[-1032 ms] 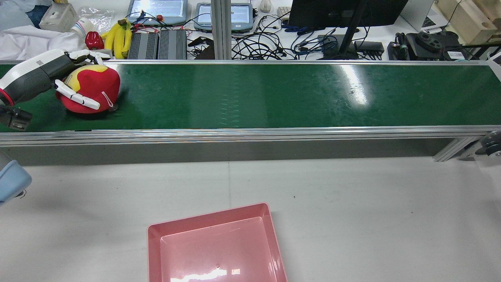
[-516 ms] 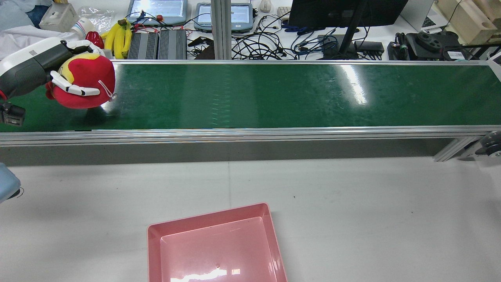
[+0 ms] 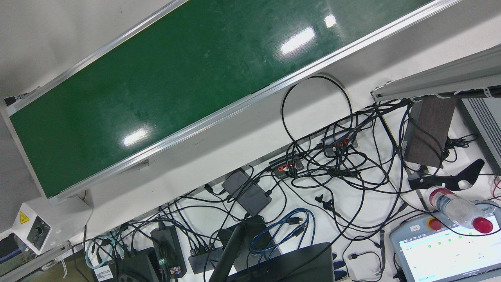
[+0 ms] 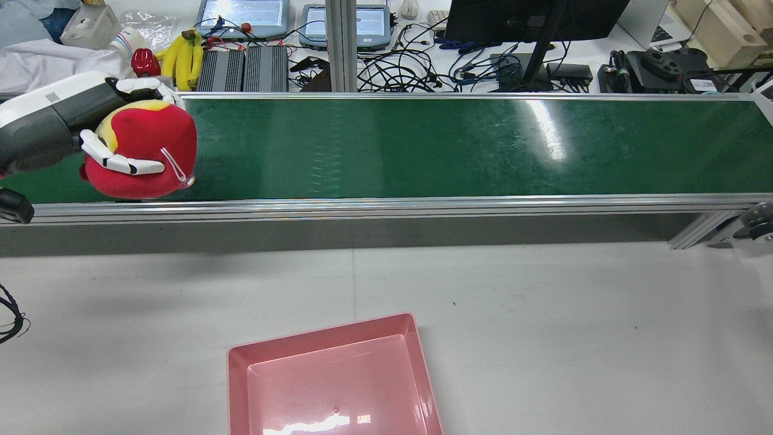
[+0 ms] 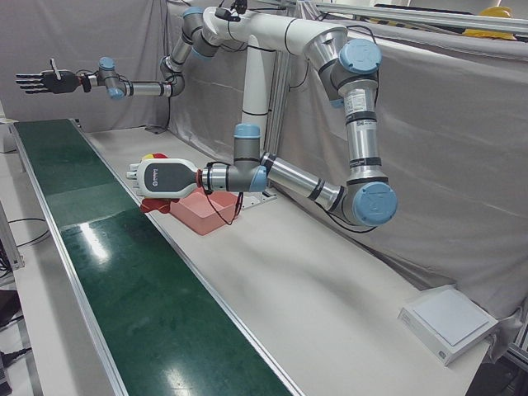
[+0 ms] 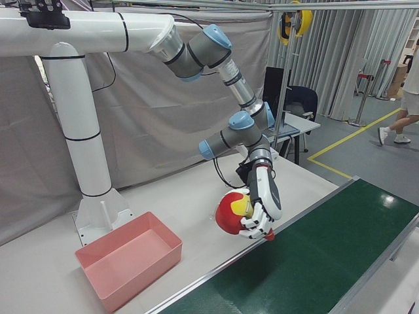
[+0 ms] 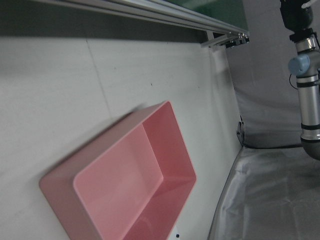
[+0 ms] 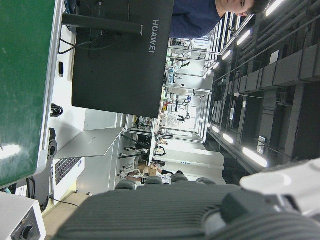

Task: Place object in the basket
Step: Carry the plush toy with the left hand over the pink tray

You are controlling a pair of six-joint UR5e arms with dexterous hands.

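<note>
Robot hand (image 4: pixel 90 130) gripping round red plush toy (image 4: pixel 148 151), yellow patch, white loop

The rear view's bottom edge crops the pink basket (image 4: pixel 332 380); the left hand (image 4: pixel 54 121) partly hides the red plush (image 4: pixel 145 151)

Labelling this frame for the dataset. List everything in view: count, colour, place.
Round red and yellow plush toy: 1, red/yellow, in the left hand over the belt's near rail.
Shallow pink plastic basket: 1, pink, on the white table, holding nothing.
Green conveyor belt: 1, green, across the station, bare.
White table: 1, white, between belt and robot.
Bunch of yellow bananas: 1, yellow, on the desk beyond the belt.
Black monitor: 1, black, same desk.
Clear plastic bottle with red cap: 1, lying on a pendant.
Tangle of black cables: many, on the desk.
Person: 1, walking in the background.
Left hand: closed on the toy.
Right hand: open, held high.
</note>
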